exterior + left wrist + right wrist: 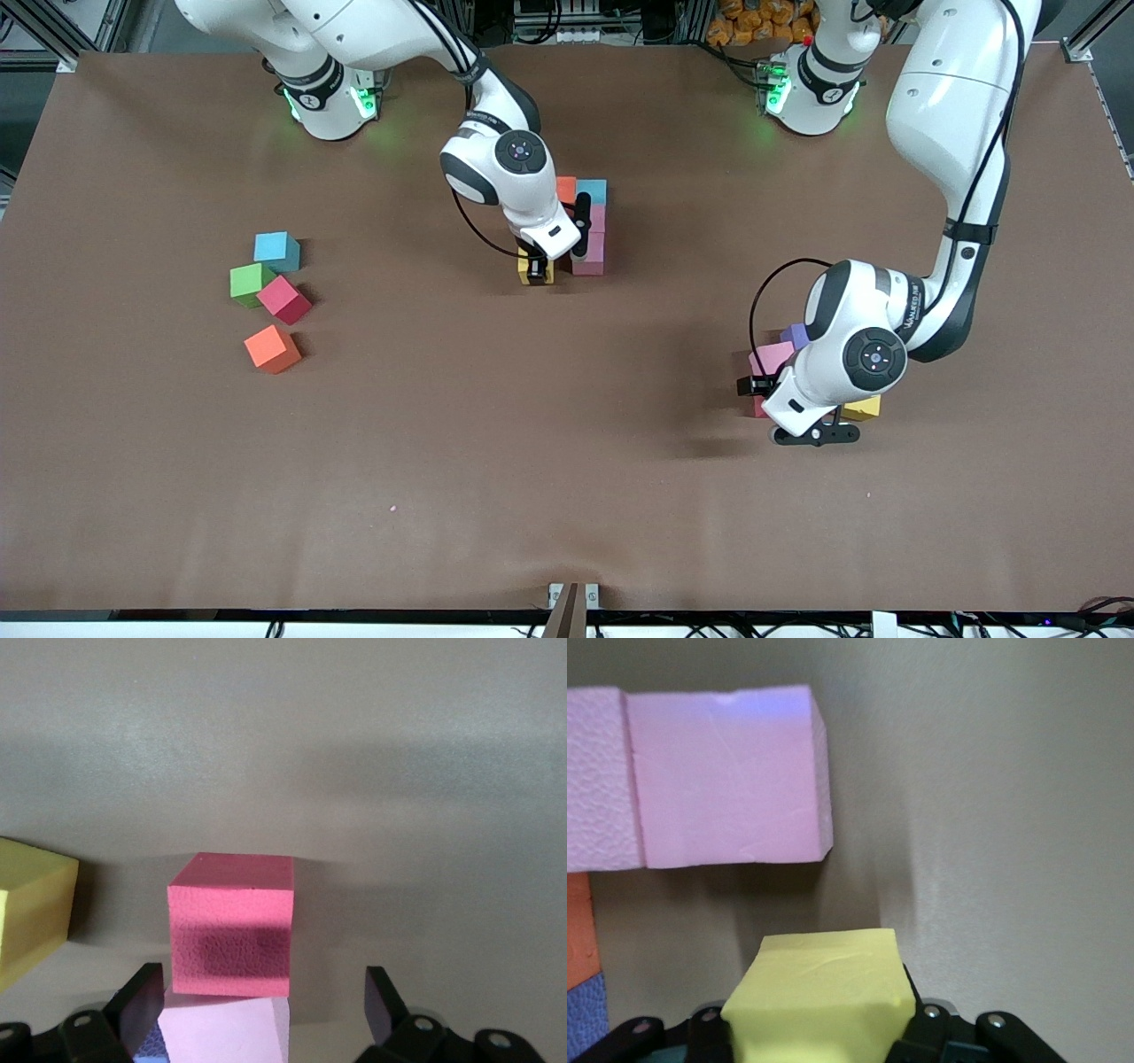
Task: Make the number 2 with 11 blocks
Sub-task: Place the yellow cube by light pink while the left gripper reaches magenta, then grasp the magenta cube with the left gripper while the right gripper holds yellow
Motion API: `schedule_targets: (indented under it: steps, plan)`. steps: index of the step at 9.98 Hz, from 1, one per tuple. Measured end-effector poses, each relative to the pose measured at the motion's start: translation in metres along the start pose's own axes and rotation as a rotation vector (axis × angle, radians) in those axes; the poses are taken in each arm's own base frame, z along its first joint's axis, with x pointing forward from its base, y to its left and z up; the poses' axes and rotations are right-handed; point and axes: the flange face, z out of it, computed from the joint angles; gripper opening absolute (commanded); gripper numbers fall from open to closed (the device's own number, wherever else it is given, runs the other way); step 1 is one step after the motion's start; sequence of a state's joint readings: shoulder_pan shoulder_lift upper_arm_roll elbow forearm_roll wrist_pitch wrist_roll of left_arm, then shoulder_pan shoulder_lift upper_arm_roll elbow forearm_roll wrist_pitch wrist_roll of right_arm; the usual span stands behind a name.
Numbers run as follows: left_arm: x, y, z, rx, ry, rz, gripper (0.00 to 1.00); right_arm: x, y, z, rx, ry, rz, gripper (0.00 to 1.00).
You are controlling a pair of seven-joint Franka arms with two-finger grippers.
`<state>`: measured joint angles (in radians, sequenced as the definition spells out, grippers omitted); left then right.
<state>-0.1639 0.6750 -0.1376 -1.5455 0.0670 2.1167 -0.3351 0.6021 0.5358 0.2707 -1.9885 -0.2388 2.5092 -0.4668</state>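
The partly built number 2 lies mid-table as a cluster of blocks: orange (pixel 565 188), light blue (pixel 592 190) and two pink (pixel 592 235). My right gripper (pixel 536 268) is shut on a yellow block (pixel 819 1001), low beside the pink blocks (pixel 726 775). My left gripper (pixel 262 1005) hangs open toward the left arm's end over a pale pink block (pixel 221 1032), its fingers (pixel 142 1001) apart on either side. A red block (pixel 232 923), a purple one (pixel 795 335) and a second yellow one (pixel 861 408) sit around it.
Toward the right arm's end lie four loose cubes: light blue (pixel 276 251), green (pixel 251 283), red (pixel 283 299) and orange (pixel 272 348). The brown table (pixel 532 461) stretches bare toward the front camera.
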Motion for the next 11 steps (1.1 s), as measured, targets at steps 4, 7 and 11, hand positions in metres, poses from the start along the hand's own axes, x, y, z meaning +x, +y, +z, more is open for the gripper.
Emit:
schedule_targets:
  steps: [4, 7, 11]
  plan:
    - [0.004, -0.006, 0.009, 0.002, 0.003, 0.047, 1.00, 0.015, -0.010, 0.005, 0.008, 0.011, -0.025, 0.28]
    - [0.006, -0.013, 0.010, 0.007, 0.005, 0.053, 1.00, 0.022, -0.013, 0.007, 0.010, 0.013, -0.034, 0.28]
    - [0.006, -0.014, 0.018, 0.031, 0.000, 0.068, 1.00, 0.024, -0.011, 0.012, 0.015, 0.012, -0.032, 0.28]
